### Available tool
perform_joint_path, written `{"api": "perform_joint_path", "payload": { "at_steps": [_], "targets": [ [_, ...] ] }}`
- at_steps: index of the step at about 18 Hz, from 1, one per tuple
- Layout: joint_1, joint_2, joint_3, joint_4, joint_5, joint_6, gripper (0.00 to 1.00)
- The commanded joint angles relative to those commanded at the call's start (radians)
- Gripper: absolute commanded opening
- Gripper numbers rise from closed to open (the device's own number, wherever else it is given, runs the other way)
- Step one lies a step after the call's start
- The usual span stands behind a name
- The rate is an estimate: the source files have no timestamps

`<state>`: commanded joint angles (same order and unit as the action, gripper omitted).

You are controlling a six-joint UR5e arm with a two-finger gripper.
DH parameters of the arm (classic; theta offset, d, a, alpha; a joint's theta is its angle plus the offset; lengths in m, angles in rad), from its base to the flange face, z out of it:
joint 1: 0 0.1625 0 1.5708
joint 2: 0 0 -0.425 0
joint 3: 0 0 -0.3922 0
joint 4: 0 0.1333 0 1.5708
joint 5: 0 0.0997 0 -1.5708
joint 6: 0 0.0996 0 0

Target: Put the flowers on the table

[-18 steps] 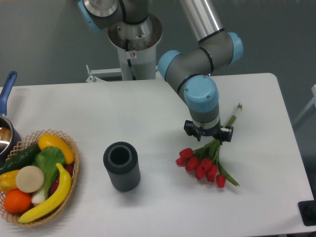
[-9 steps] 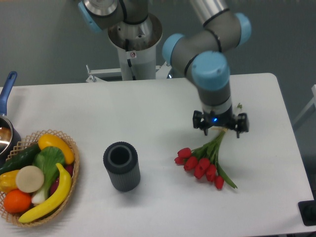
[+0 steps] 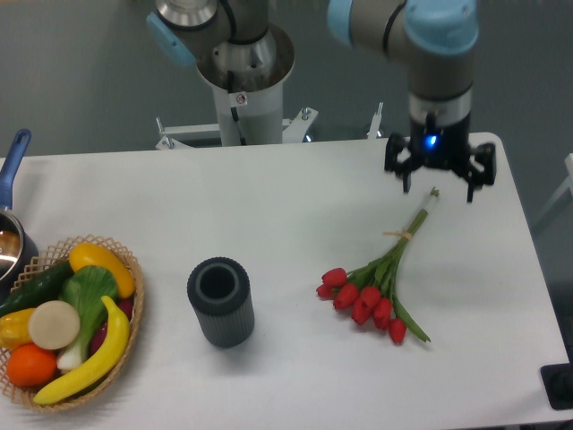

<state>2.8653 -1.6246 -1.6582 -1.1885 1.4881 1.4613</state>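
The flowers (image 3: 376,285), a bunch of red tulips with green stems tied with pale string, lie flat on the white table (image 3: 295,206) right of centre, blooms toward the front, stem ends pointing back right. My gripper (image 3: 439,185) hangs open above the stem ends, clear of the bunch, with nothing between its fingers.
A dark ribbed cylinder (image 3: 220,302) stands upright left of the flowers. A wicker basket (image 3: 67,322) of fruit and vegetables sits at the front left. A pot with a blue handle (image 3: 12,161) is at the left edge. The robot base (image 3: 243,81) rises behind the table.
My gripper has let go of the stems, lifted and moved back and to the right. The flowers stay lying on the table.
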Motion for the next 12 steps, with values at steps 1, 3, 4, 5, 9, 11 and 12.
{"api": "perform_joint_path", "payload": {
  "at_steps": [1,3,4,5,9,11,12],
  "targets": [
    [0.023,0.012,0.0,-0.02,-0.015,0.042,1.0],
    [0.045,0.025,0.002,-0.04,-0.043,0.067,1.0],
    [0.051,0.029,-0.002,-0.04,-0.046,0.067,1.0],
    [0.052,0.029,-0.003,-0.04,-0.046,0.067,1.0],
    [0.052,0.029,-0.005,-0.04,-0.046,0.068,1.0],
    [0.052,0.029,-0.003,-0.039,-0.046,0.067,1.0],
    [0.052,0.029,-0.005,-0.039,-0.046,0.067,1.0]
  ]
}}
